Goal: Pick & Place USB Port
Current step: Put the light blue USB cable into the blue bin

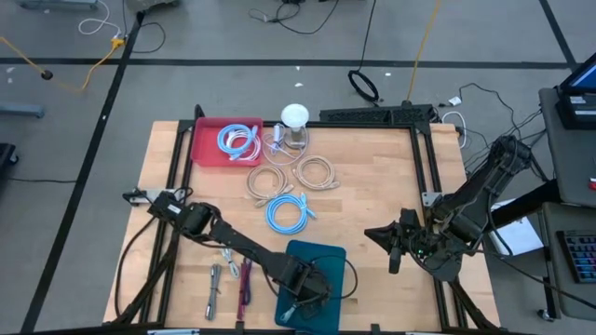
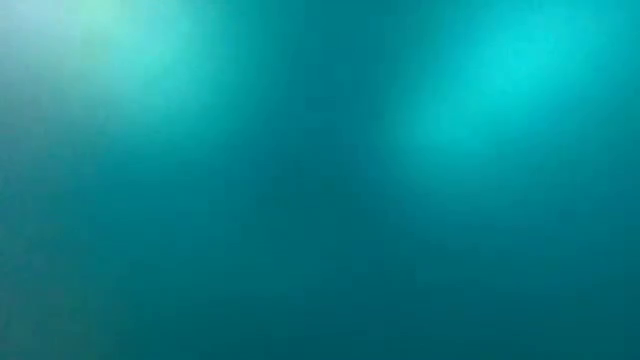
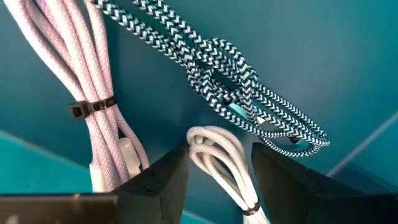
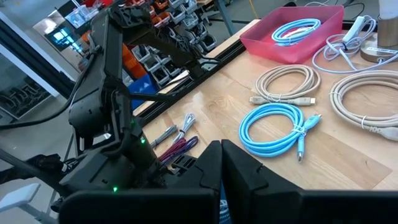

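Observation:
My left gripper [image 1: 300, 302] reaches down into a teal bin [image 1: 328, 256] at the table's near edge. In the left wrist view it is open [image 3: 219, 155], its fingers on either side of the looped end of a white cable bundle [image 3: 214, 140] lying on the bin floor. A pink braided cable bundle [image 3: 93, 74] with a black tie and a black-and-white braided cable [image 3: 239, 87] lie beside it. My right gripper [image 1: 391, 244] is shut and empty over the table's right side; it also shows in the right wrist view [image 4: 221, 165]. My left gripper's fingers stand on either side of the white bundle's looped end [image 3: 202, 140], coming from above. Whether they touch it I cannot tell. The bundle lies on the bin floor.
A red tray [image 1: 207, 151] holding a blue cable [image 1: 238, 141] stands at the far left. Beige cable coils [image 1: 315, 172] and a blue coil [image 1: 287, 212] lie mid-table. Bundled cables [image 1: 228, 279] lie left of the bin. The low view shows only teal.

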Action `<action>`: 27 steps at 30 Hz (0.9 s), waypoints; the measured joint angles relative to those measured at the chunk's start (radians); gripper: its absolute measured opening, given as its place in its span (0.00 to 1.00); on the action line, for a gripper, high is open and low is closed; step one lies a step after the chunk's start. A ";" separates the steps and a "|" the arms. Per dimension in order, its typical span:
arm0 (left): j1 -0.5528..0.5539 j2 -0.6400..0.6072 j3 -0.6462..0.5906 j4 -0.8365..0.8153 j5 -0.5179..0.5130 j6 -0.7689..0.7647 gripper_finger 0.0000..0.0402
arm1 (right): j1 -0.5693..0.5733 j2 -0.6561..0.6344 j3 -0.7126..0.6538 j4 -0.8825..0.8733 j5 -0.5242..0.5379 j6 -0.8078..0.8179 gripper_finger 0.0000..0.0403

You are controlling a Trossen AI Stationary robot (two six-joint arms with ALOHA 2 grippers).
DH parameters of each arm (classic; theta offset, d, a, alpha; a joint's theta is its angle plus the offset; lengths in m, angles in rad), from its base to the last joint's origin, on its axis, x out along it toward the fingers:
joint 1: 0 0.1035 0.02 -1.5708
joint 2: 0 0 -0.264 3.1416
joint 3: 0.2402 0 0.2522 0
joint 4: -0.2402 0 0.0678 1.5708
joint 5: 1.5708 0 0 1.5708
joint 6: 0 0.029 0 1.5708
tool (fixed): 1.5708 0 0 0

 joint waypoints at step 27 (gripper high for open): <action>0.045 -0.033 0.271 -0.177 0.008 0.034 0.03 | 0.000 0.000 0.000 0.008 0.003 -0.011 0.00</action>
